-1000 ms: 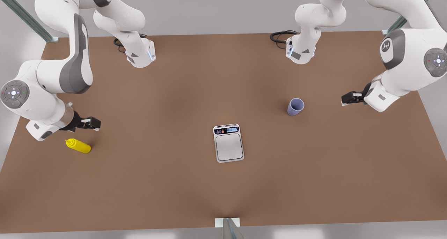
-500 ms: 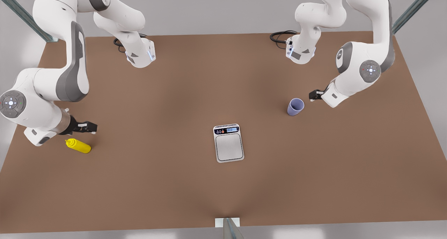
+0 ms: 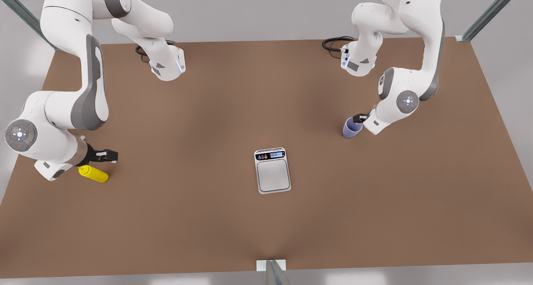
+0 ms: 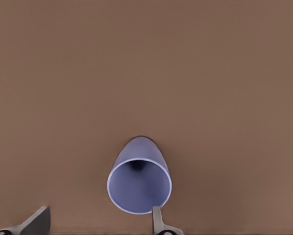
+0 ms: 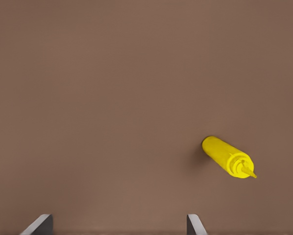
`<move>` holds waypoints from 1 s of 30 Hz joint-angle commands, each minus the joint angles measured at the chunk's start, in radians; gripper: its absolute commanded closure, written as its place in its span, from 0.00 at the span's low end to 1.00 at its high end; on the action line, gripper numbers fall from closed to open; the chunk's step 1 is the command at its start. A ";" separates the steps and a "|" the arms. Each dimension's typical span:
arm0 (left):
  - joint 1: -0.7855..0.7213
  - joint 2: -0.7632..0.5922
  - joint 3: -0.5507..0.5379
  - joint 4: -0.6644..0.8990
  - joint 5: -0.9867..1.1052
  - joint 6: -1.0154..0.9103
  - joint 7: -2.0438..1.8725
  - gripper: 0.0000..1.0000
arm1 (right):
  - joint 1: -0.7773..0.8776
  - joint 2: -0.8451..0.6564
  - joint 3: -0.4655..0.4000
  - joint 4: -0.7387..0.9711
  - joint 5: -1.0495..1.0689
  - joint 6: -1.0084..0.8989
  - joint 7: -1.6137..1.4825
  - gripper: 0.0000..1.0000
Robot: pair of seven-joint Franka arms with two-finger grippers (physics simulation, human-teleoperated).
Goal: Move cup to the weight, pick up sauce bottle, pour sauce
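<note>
Nearest you on the brown desk (image 3: 208, 226) lies the flat white-and-silver digital kitchen scale with its grey weighing plate (image 3: 272, 171), close to the middle, nothing resting on it.

Farther back on the front view's left, the small bright yellow plastic squeeze bottle (image 3: 93, 174) stands upright, nozzle up. Your right pincer (image 3: 107, 155) hangs just beyond the bottle, not touching it. In the right wrist view its two grey fingertips (image 5: 38, 224) stand wide apart with bare desk between them, released and holding nothing, and the bottle (image 5: 228, 157) stands off to one side of the gap, well outside it. Only the tips of those fingers show there; the rest is cut off at the frame edge. In the front view the white wrist housing overlaps the nozzle end of the bottle.

Farther still, on the front view's right, the small plain lavender-blue tapered tumbler (image 3: 352, 127) stands upright on the desk, well apart from the scale. Your left pincer (image 3: 359, 118) sits at its rim. In the left wrist view the fingers are spread wide and unclenched: one fingertip (image 4: 158, 221) is right against the tumbler's (image 4: 139, 181) rim edge, the other well clear of it, so the tumbler is near one finger rather than centred. You cannot tell whether that near finger actually touches the rim.
</note>
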 commanded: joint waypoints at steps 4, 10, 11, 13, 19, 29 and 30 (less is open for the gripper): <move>-0.005 0.042 -0.001 -0.003 -0.001 -0.007 -0.009 0.00 | -0.001 0.013 0.000 0.002 -0.002 0.002 0.000 0.00; -0.005 0.071 -0.001 -0.035 -0.001 0.064 -0.009 0.12 | -0.155 0.027 0.003 -0.078 0.017 0.190 -0.649 0.00; -0.005 0.083 -0.002 -0.040 -0.001 0.079 -0.009 0.12 | -0.177 0.036 0.003 -0.080 0.032 0.195 -0.730 0.00; -0.005 0.111 -0.001 -0.040 0.001 0.113 -0.009 0.20 | -0.212 0.056 0.003 -0.086 0.060 0.241 -0.873 0.00; -0.020 0.148 -0.002 -0.066 0.001 0.182 -0.009 0.31 | -0.356 0.097 0.003 -0.100 0.179 0.328 -1.334 0.00; -0.022 0.172 -0.002 -0.072 0.001 0.223 -0.003 0.79 | -0.669 0.311 0.003 -0.216 0.678 0.371 -1.914 0.00; -0.020 0.172 -0.002 -0.072 0.001 0.220 -0.002 0.76 | -0.683 0.332 0.003 -0.215 0.732 0.345 -1.933 0.00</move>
